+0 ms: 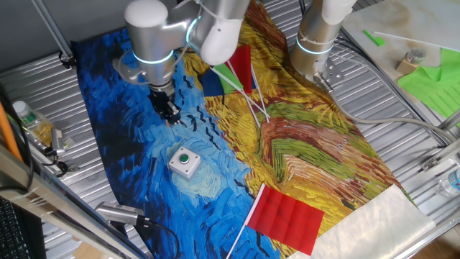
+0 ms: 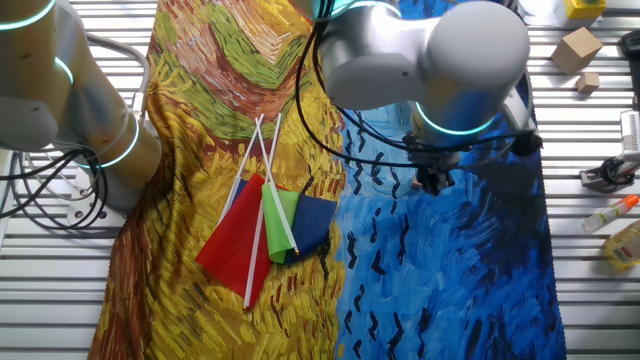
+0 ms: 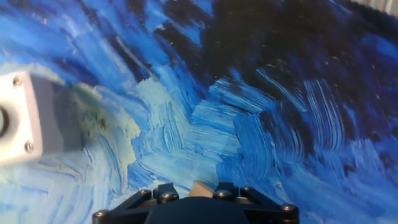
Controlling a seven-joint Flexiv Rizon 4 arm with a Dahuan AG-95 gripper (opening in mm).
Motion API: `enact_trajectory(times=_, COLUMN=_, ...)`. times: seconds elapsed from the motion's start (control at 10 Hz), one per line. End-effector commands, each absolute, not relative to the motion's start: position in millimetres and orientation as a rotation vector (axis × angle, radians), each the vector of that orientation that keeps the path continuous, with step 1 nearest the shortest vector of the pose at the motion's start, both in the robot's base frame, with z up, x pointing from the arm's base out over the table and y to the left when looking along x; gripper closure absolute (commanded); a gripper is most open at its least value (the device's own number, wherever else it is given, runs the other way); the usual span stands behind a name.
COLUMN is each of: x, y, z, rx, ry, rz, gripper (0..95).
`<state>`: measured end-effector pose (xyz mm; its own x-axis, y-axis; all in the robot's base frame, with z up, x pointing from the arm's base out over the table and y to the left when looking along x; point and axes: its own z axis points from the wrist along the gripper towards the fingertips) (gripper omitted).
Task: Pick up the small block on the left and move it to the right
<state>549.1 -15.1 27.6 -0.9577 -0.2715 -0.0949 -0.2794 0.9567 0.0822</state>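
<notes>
- The end effector (image 1: 171, 113) hung just above the blue part of the painted cloth (image 1: 144, 151) covering the tabletop (image 1: 402, 144), its fingers drawn close around the small block (image 3: 200, 190).
- In the hand view, the tan cube showed pinched between the dark fingers (image 3: 163, 194), lifted off the cloth.
- A white button box (image 1: 184, 162) with a green round button sat on the cloth, near the end effector and towards the camera.
- Small flags (image 2: 262, 235) lay bunched on the yellow part, well apart from the block.
</notes>
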Motion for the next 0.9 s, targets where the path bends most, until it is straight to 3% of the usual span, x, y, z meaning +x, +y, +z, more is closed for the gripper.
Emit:
enact_trajectory(times=0.1, x=546.9, y=-15.4, z=26.4, rx=-0.231, ry=3.053, rz=0.163, gripper=57.0)
enact_trajectory(times=0.6, x=547.7, y=-16.9, z=18.2, rx=-0.217, ry=3.057, rz=0.135, gripper=57.0)
enact_trajectory(times=0.9, x=546.4, y=-16.8, z=18.4, rx=-0.59, ry=2.986, rz=0.105, gripper=57.0)
